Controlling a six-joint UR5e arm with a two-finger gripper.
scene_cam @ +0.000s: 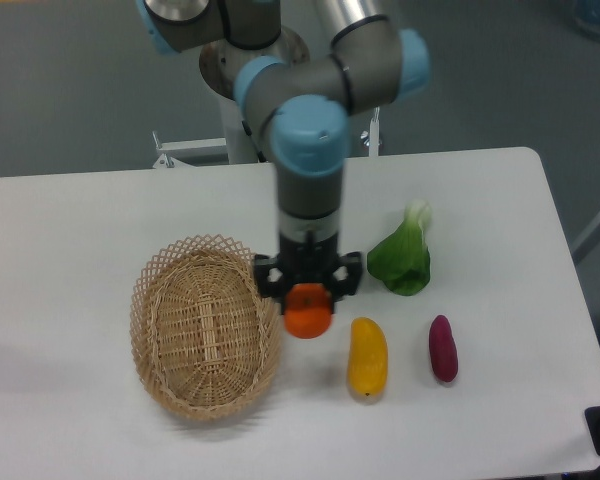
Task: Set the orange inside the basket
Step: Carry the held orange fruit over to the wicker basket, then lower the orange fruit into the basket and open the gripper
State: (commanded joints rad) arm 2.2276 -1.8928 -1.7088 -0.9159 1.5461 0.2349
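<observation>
The white table (80, 220) is the biggest thing, and its right edge runs down past the food. The robot arm (308, 130) reaches down over the middle of the table. The basket (206, 326) sits on the left part of the table. It is oval, woven and tan, with a lacy rim. There is bare table all around its left side and behind it.

The gripper (307, 300) hangs just beside the right rim of the basket. Its jaws are clamped on the orange (307, 319), one on each side. The orange is small, round and bright. It is up in the gripper, right next to the basket's rim, but not inside the basket.

To the right lies a leafy green vegetable (402, 258) with a white stem. Below it lies a long yellow fruit (367, 356), just beside the orange but not touching it. A small purple vegetable (442, 347) lies further right, near the yellow fruit. There is a strip of bare table between it and the right edge.
</observation>
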